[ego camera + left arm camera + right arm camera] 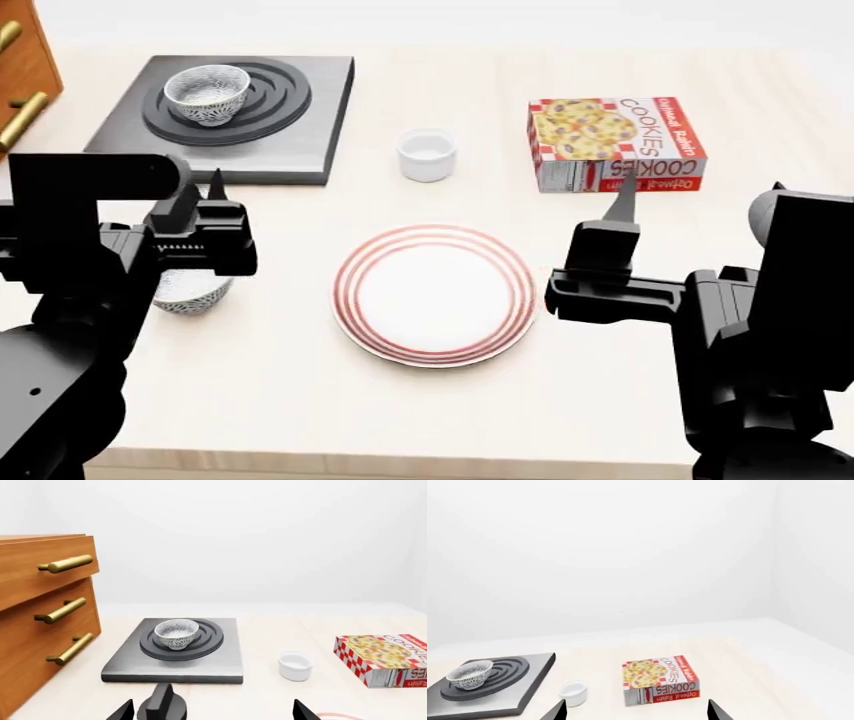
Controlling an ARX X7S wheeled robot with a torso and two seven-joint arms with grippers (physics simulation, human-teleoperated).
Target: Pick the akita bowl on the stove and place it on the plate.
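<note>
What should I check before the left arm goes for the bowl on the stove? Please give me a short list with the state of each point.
1. Target bowl sits upright on the stove burner rings: ok.
2. It is not mixed up with the second bowl, which stands on the table partly hidden under the left arm: ok.
3. Left gripper is open and empty: ok, going by the left wrist view, where the fingertips stand apart with nothing between.
4. Path from left gripper to the bowl is free; the drawers stand beside the stove: ok, but close.
5. Plate is bare: ok.
6. Cup stands clear of the plate: ok.
</note>
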